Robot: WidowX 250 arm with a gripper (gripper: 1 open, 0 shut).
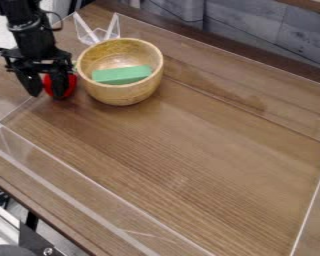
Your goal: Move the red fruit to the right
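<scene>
The red fruit [61, 86] lies on the wooden table, just left of the wooden bowl [120, 72], which holds a flat green piece [121, 73]. My black gripper [52, 84] points straight down over the fruit, low at the table. The left finger stands to the left of it and the right one in front of it, and red shows between them. The fingers [33, 80] sit close against the fruit, but I cannot make out whether they press on it. The fruit rests on the table surface.
Clear plastic walls [310, 200] fence the wooden table [190, 150] on all sides. The bowl stands right beside the gripper's right finger. Wide bare wood stretches to the right and toward the front.
</scene>
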